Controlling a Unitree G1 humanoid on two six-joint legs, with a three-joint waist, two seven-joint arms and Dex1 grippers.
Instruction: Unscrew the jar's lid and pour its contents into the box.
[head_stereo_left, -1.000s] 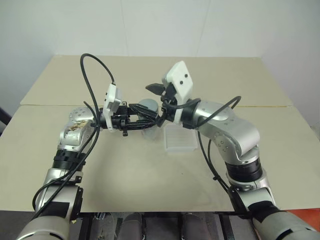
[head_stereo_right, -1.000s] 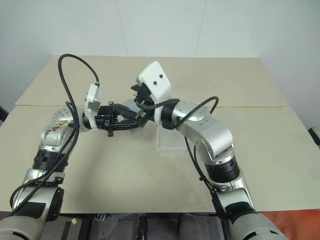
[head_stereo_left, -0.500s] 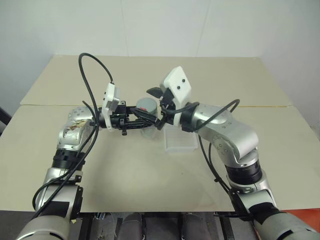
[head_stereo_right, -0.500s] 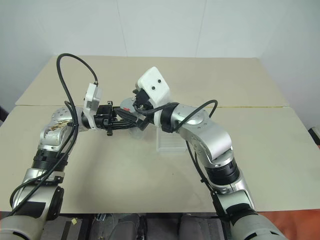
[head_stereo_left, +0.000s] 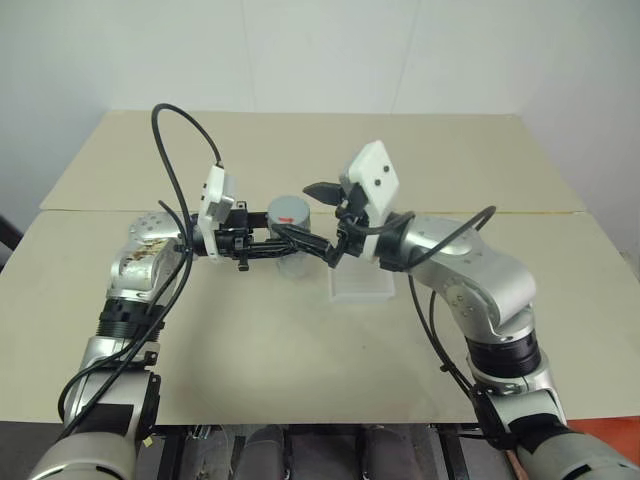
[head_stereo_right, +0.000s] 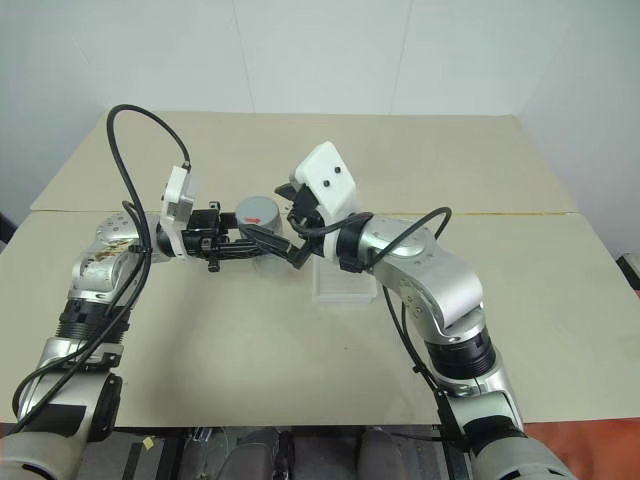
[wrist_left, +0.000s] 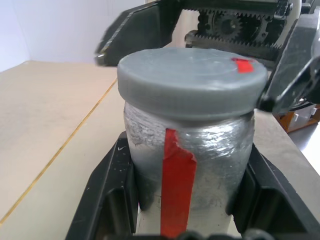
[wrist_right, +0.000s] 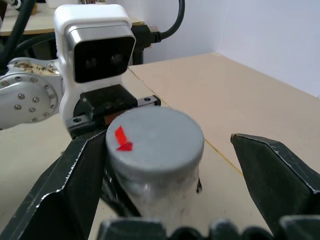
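Right gripper (head_stereo_left: 322, 222) still at lid (head_stereo_left: 288, 210), jaws wide, left gripper (head_stereo_left: 290, 246) clamping jar (wrist_left: 190, 150).

one jar (head_stereo_left: 291, 262) (with one lid (head_stereo_left: 288, 210)), one box (head_stereo_left: 360, 283), two grippers.

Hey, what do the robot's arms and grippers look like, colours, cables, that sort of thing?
Both arms are silver-grey metal with black joint rings. The left arm has worn, brownish patches and a black cable looping above it. The right arm has a similar black cable. Each wrist carries a white camera block. The left gripper and right gripper have black fingers.
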